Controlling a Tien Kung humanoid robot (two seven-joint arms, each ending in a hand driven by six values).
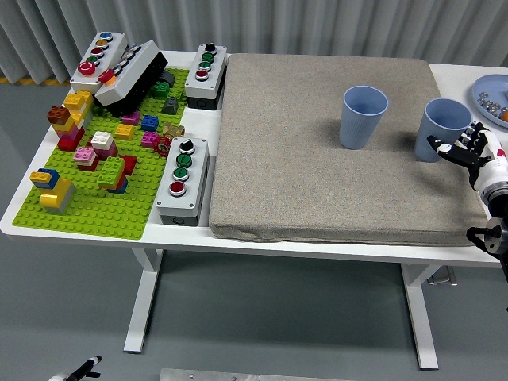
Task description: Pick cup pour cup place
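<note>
Two light blue cups stand upright on the grey mat point(317, 198). The left cup point(363, 117) stands alone near the mat's middle back. The right cup point(441, 129) stands near the mat's right edge. My right hand point(464, 148) comes in from the right edge and sits against the right cup's lower right side. Its thumb lies across the cup's front and its fingers point(476, 141) curl around the side. The cup still rests on the mat. I can see partly into both cups. My left arm is out of view but for the tip of its hand.
A blue plate point(486, 89) with small pieces sits at the far right, behind my hand. A green brick baseplate point(95, 214) with several bricks and four button boxes point(182, 179) fill the table's left part.
</note>
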